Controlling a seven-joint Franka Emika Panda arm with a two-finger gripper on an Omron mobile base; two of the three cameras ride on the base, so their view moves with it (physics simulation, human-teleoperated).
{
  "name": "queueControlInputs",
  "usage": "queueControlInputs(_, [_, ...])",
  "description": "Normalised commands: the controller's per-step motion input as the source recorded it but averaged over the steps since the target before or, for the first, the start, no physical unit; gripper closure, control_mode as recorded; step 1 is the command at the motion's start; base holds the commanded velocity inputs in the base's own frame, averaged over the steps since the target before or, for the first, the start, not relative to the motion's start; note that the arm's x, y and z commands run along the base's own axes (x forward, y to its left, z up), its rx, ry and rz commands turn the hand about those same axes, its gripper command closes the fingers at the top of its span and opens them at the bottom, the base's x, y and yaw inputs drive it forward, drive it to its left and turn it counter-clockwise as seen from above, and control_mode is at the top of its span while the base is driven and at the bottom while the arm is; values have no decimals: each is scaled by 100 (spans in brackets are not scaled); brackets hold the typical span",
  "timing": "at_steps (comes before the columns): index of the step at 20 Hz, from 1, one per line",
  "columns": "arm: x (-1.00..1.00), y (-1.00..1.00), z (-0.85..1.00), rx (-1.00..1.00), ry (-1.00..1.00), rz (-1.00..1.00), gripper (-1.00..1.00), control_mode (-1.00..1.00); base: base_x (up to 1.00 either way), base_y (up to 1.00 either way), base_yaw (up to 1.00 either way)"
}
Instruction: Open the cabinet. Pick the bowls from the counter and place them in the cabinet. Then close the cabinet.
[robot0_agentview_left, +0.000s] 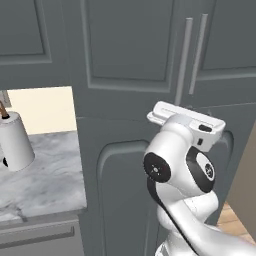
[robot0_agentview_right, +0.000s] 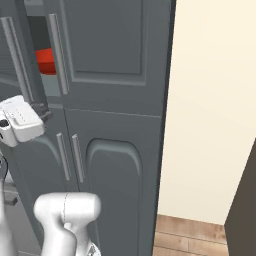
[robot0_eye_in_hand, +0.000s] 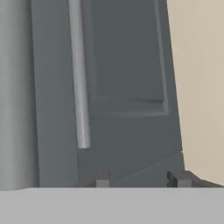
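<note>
- The hand (robot0_eye_in_hand: 142, 179) stands part open, nothing between its tips, just before the cabinet (robot0_agentview_left: 130, 50) doors.
- The doors' upright bar handles (robot0_agentview_left: 184, 60) rise just above the hand; probably the doors need pushing shut.
- The right base view alone shows the left door ajar, a red bowl (robot0_agentview_right: 46, 61) on the shelf.
- The left base view shows the surface (robot0_agentview_left: 40, 170), with a paper-towel roll (robot0_agentview_left: 15, 142).
</note>
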Motion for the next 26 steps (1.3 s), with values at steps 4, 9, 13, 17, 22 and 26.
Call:
queueControlInputs(4, [100, -26, -28, 0, -10, 8, -100, -100, 0, 0, 0])
queueControlInputs(9, [100, -20, -18, -1, -8, 6, -100, -100, 0, 0, 0])
queueControlInputs(13, [100, -15, -19, -1, -8, 7, -100, -100, 0, 0, 0])
queueControlInputs(17, [100, 0, -29, 0, -7, 8, -100, -100, 0, 0, 0])
queueControlInputs(22, [100, 16, -46, 0, -7, 7, -100, -100, 0, 0, 0])
queueControlInputs(26, [100, 78, -53, 0, -14, 0, -100, -100, 0, 0, 0])
